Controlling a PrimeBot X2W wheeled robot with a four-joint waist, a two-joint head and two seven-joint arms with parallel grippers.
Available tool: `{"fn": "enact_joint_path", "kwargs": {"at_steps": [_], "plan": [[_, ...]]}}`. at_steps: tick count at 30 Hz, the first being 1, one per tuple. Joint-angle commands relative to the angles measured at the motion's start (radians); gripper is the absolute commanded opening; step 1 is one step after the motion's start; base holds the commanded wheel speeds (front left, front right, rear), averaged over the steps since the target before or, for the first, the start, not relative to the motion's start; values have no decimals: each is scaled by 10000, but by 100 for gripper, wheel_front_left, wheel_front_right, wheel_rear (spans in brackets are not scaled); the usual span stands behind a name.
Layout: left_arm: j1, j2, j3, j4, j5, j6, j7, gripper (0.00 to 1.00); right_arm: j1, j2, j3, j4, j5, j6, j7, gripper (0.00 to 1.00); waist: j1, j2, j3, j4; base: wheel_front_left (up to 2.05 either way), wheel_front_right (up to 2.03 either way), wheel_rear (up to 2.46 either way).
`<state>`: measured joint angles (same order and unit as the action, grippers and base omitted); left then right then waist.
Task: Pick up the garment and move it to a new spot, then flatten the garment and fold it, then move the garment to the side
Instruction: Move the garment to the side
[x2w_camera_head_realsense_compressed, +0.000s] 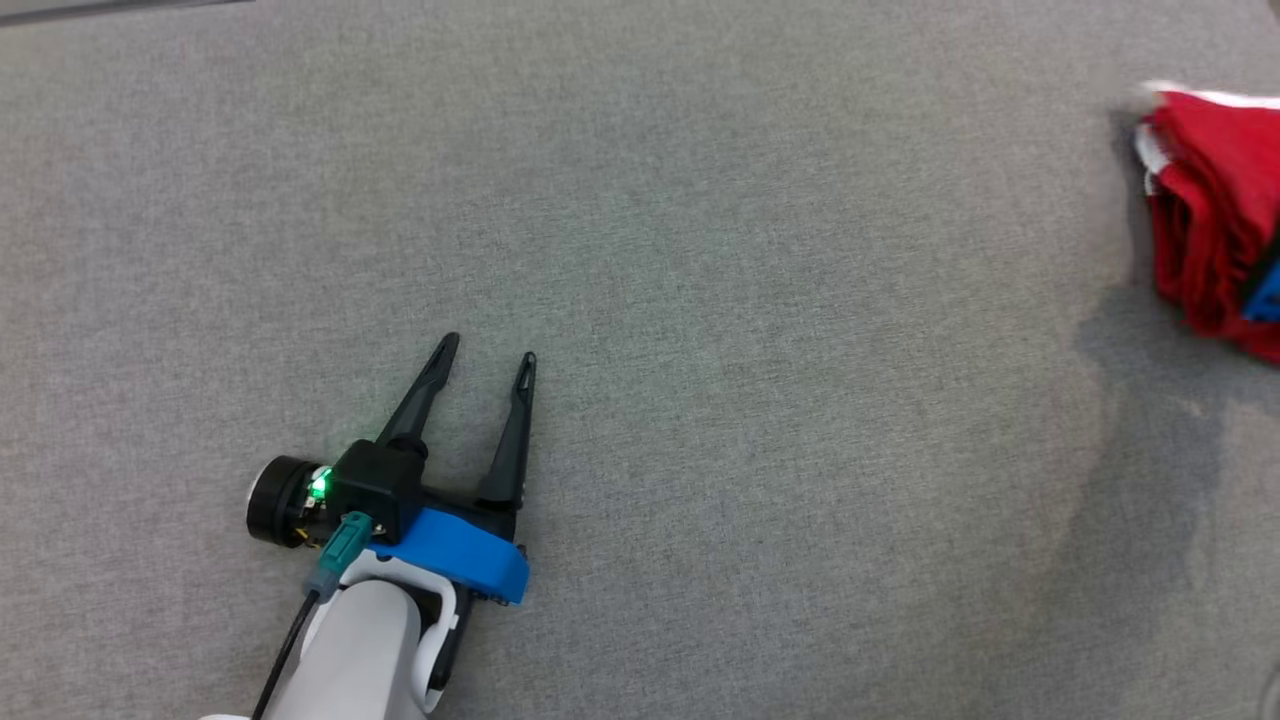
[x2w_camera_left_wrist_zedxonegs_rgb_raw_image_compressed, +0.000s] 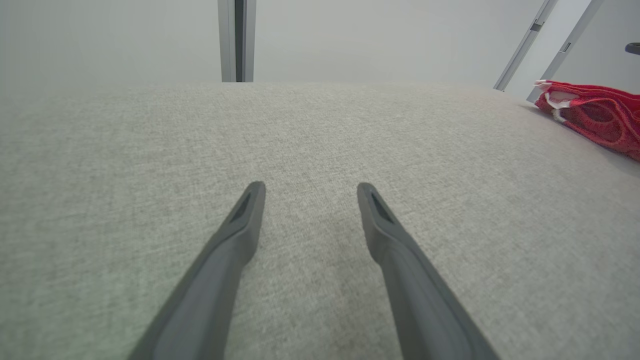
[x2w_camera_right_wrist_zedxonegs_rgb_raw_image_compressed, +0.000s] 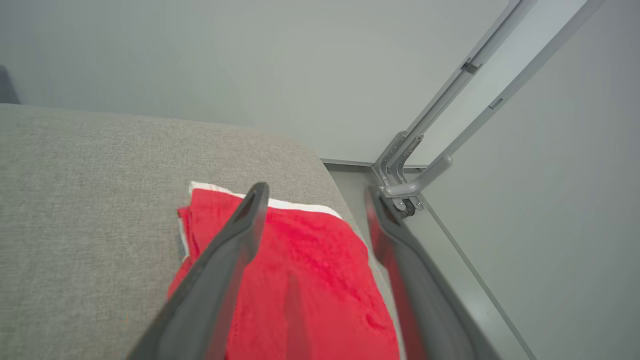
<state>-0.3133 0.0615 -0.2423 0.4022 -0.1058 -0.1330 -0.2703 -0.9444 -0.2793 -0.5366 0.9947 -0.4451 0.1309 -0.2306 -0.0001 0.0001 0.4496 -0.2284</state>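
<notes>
— Fabric surface (x2w_camera_head_realsense_compressed: 700, 250), grey, spans our head view. Where do we see the garment (x2w_camera_head_realsense_compressed: 1215, 200)?
— Folded red at the right edge. Our left gripper (x2w_camera_head_realsense_compressed: 489, 349), lower left, gapes empty; our right gripper (x2w_camera_right_wrist_zedxonegs_rgb_raw_image_compressed: 312, 192) spreads wide over the garment in its wrist view.

The surface (x2w_camera_head_realsense_compressed: 640, 250) is flat, wide and covered in grey woven fabric. One item lies directly on it: a folded red garment (x2w_camera_head_realsense_compressed: 1215, 220) with white trim, far right, close to the edge.
</notes>
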Motion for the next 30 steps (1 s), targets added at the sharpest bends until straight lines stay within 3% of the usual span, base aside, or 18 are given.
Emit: {"fn": "enact_joint_path", "kwargs": {"at_steps": [1, 7, 9, 10, 19, 30], "plan": [[83, 374, 325, 404, -31, 48, 102, 100, -118, 371, 14, -153, -176, -3, -185, 100, 1, -1, -124, -32, 0, 0, 0], [285, 194, 692, 352, 27, 105, 71, 100, 102, 1680, 868, -1071, 379, -3, -346, 100, 1, -1, -611, 77, 0, 0, 0], [321, 135, 882, 333, -4, 130, 68, 100, 642, 1956, 1467, -1437, 864, -3, -339, 100, 1, -1, -804, 193, 0, 0, 0], [456, 65, 1137, 392, -63, 227, 65, 100, 1320, 2175, 2323, -1960, 1690, -3, -344, 100, 1, -1, -1126, 442, 0, 0, 0], [1233, -68, 1844, 646, -165, 420, 59, 100, 4390, 2277, 3987, -2656, 3911, -3, -347, 100, 1, -1, -2278, 1232, 0, 0, 0], [2202, -109, 2085, 813, -347, 481, 59, 100, 6275, 2272, 4520, -3003, 4537, -3, -348, 100, 1, -1, -3341, 1334, 0, 0, 0]]}}
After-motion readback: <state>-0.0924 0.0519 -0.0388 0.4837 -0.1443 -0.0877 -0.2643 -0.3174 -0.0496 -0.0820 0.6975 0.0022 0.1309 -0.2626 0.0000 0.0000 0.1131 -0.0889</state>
